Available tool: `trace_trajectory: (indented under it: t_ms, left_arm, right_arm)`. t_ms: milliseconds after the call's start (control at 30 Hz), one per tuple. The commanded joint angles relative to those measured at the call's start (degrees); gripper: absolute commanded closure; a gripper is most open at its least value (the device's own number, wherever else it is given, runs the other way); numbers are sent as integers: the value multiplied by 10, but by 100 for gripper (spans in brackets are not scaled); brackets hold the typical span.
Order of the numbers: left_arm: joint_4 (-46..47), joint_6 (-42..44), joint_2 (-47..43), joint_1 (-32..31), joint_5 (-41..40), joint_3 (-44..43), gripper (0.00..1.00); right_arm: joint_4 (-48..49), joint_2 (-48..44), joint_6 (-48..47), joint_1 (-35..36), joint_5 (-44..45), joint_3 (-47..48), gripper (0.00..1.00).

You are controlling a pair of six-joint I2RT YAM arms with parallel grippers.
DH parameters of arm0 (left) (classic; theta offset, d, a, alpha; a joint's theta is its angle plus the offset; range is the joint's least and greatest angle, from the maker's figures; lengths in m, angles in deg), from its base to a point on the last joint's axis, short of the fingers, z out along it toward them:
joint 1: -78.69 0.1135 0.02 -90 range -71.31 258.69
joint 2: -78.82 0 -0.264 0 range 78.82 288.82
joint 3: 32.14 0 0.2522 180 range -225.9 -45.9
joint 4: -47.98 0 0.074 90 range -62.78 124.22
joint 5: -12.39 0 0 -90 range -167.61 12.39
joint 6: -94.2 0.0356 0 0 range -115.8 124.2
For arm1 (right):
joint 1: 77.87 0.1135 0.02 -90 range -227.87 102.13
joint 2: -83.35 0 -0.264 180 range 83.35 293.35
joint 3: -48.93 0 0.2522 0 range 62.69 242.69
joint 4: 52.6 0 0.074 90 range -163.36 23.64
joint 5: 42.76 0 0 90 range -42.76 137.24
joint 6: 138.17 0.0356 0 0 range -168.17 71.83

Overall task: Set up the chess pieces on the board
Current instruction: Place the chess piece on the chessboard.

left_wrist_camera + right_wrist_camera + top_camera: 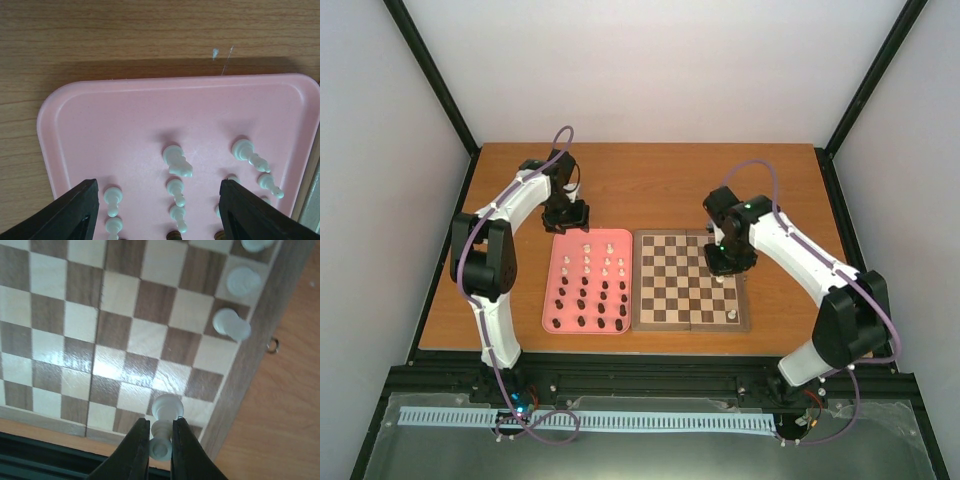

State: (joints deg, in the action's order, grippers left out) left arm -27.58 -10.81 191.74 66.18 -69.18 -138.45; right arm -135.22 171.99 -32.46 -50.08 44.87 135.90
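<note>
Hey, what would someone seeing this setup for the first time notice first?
The pink tray left of the board, lined with rows of white and dark chess pieces. Next, the right fingers pinching a white piece near the board's right edge, while the left fingers hang open above the tray's far end.

This looks like a robot lab, a place where people test machines. A brown wooden table (pixel 650 180) sits inside a small booth. Plain white walls (pixel 650 70) stand behind the table and on both sides of it, with black metal posts (pixel 432 75) at the corners. One white robot arm with a purple wire (pixel 515 200) is at the table's left side, and another white robot arm (pixel 800 250) is at its right. Both are bolted to a black metal rail (pixel 650 372) along the table's near edge.
</note>
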Motion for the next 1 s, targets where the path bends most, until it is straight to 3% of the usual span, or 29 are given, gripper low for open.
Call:
trace_trajectory:
  t_ms: [0,433,967]
  left_arm:
    - [-7,-4,4,6,8,-19,25]
    - [0,-4,-8,6,10,-6,25]
    - [0,-3,-11,6,9,-4,25]
  right_arm:
    - [4,-45,33,-26,-4,-44,97]
    - [98,-62,71,-66,1,-137,97]
    - [153,-34,67,-80,9,-149,97]
